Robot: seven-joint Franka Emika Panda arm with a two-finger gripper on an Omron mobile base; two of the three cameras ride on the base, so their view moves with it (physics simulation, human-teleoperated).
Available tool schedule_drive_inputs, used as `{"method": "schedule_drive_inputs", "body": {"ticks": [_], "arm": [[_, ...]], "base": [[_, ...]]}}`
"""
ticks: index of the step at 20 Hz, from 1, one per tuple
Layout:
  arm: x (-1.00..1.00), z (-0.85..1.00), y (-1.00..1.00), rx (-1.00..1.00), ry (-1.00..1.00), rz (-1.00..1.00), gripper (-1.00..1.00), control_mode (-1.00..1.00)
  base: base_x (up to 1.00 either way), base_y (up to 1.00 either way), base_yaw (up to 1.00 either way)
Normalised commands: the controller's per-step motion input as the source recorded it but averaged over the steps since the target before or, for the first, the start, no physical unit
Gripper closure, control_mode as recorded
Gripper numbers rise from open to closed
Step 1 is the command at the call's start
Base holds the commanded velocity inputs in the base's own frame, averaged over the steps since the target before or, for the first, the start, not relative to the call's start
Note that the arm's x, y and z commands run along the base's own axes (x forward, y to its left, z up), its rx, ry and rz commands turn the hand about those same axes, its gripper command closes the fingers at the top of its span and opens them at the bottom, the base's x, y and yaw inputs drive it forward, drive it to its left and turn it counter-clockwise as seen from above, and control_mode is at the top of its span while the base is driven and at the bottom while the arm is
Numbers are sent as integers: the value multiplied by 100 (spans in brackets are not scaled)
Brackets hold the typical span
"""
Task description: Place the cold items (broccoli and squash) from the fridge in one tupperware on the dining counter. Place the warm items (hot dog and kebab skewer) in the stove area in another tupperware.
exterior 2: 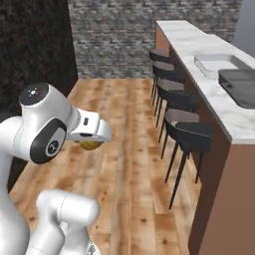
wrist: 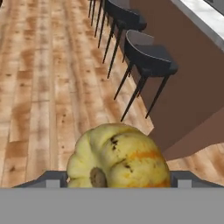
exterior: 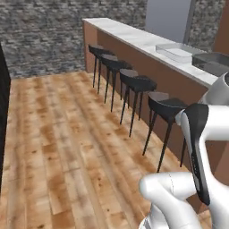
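A pale yellow squash (wrist: 118, 157) with orange patches sits between my gripper (wrist: 118, 179) fingers, which are shut on it, above the wooden floor. In the right base view the squash (exterior 2: 90, 145) peeks out under the hand (exterior 2: 92, 137), left of the stools. On the dining counter (exterior: 129, 33) lie the clear tupperware (exterior: 176, 52) and, nearer me, the dark grey tupperware (exterior: 214, 62); both look empty in the right base view, clear tupperware (exterior 2: 219, 63) behind dark one (exterior 2: 241, 85). A dark wall (exterior 2: 35, 50) stands at the left. Broccoli, hot dog, kebab skewer and stove area are out of view.
A row of black bar stools (exterior: 134, 82) lines the counter's brown base (exterior: 152, 67), also seen ahead of the hand as stools (wrist: 148, 57). Wide wooden floor (exterior: 58, 134) stretches to the left. A grey stone wall (exterior: 44, 36) closes the far end.
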Motion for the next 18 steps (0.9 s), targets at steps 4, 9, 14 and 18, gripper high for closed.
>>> {"method": "schedule_drive_inputs", "body": {"ticks": [4, 9, 14, 18], "arm": [[0, 0, 0, 0, 0, 0, 100, 100], [0, 0, 0, 0, 0, 0, 100, 100], [0, 0, 0, 0, 0, 0, 100, 100], [0, 0, 0, 0, 0, 0, 100, 100]], "base": [[100, 57, -43], [100, 59, -50], [95, 74, -58], [81, 89, -64]]}}
